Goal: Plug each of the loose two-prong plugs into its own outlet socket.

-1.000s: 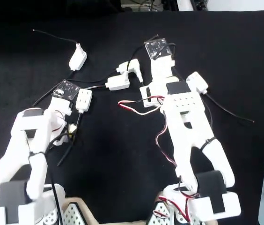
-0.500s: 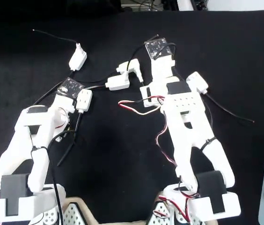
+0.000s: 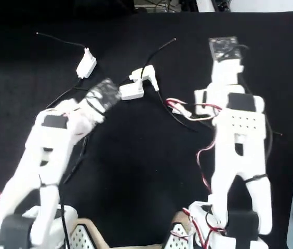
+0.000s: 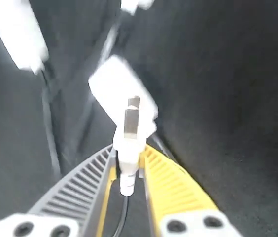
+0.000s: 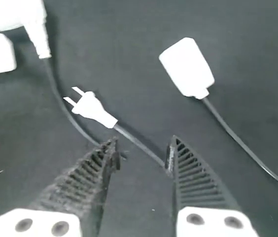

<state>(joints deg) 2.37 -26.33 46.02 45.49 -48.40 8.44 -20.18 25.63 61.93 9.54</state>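
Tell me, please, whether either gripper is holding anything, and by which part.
The left gripper grips a two-prong plug by its body, prongs pointing outward. The right gripper is open and holds nothing.

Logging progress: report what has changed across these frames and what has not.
The left end effector, shut on a plug, swung toward the centre. The right end effector, open, swung out rightward. The far socket and the white pair stayed put.

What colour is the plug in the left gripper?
White; the left wrist view shows the plug best, clamped in the left gripper.
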